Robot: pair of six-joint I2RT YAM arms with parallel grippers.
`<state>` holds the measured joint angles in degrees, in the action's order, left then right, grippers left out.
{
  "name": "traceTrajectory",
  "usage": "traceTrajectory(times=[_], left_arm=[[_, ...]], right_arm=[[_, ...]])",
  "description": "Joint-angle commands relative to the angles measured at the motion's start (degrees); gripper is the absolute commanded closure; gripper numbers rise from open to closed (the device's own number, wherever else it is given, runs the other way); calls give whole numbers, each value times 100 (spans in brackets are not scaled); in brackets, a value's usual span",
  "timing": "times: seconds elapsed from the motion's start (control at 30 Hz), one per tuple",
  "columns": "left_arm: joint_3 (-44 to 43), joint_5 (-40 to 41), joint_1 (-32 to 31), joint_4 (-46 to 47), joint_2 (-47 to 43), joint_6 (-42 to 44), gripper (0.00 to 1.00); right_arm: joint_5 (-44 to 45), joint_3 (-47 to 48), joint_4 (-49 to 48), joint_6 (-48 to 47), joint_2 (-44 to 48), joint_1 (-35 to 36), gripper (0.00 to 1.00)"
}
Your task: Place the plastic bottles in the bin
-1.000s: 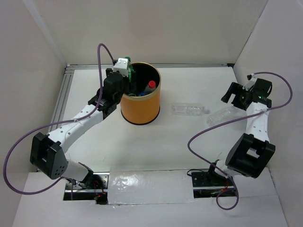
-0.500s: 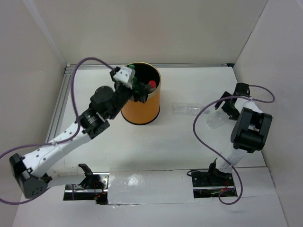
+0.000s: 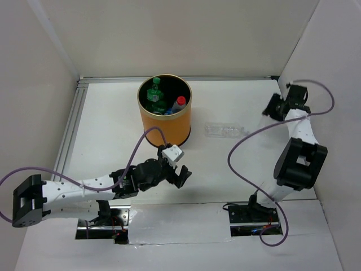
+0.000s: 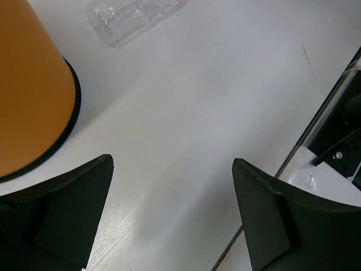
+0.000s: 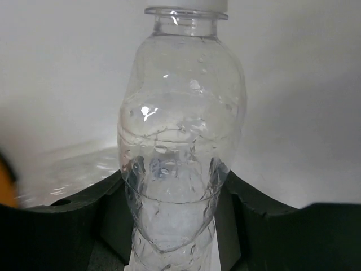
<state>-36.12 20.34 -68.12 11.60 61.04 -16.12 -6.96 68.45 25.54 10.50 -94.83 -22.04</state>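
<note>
The orange bin (image 3: 167, 129) stands at the back centre, with a green bottle (image 3: 153, 96) and a red-capped bottle (image 3: 179, 103) inside it. One clear plastic bottle (image 3: 225, 131) lies on the table to the right of the bin and shows at the top of the left wrist view (image 4: 135, 17). My left gripper (image 3: 177, 168) hovers low in front of the bin, open and with nothing in it (image 4: 172, 164). Near the right wall, my right gripper (image 3: 280, 106) is shut on another clear bottle (image 5: 180, 130), with its fingers (image 5: 84, 226) pressed against both sides.
White walls enclose the table on three sides, and the right wall (image 3: 333, 84) is close to my right arm. A metal rail (image 3: 73, 121) runs along the left edge. Purple cables (image 3: 248, 141) loop over the table. The bin's orange wall (image 4: 28, 84) fills the left wrist view's left side.
My left arm released a green bottle into the bin and pulled back toward the table's front. My right gripper closed on the clear bottle and lifted it off the table.
</note>
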Motion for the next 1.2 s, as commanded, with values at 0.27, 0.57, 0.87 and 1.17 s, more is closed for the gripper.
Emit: traceTrajectory(times=[0.27, 0.57, 0.87, 1.17], left_arm=[[676, -170, -220, 862, 961, -1199, 1], [1072, 128, -448, 915, 771, -1464, 1], [1327, 506, -510, 528, 59, -1631, 1], [1379, 787, -562, 291, -285, -1684, 1]], right_arm=[[-4938, 3282, -2195, -2657, 485, 2492, 85], [-4736, 5460, -1192, -2790, -1669, 4533, 66], [-4340, 5697, -964, -3045, -2128, 4762, 0], [-4525, 5253, 766, -5028, -1425, 3218, 6]])
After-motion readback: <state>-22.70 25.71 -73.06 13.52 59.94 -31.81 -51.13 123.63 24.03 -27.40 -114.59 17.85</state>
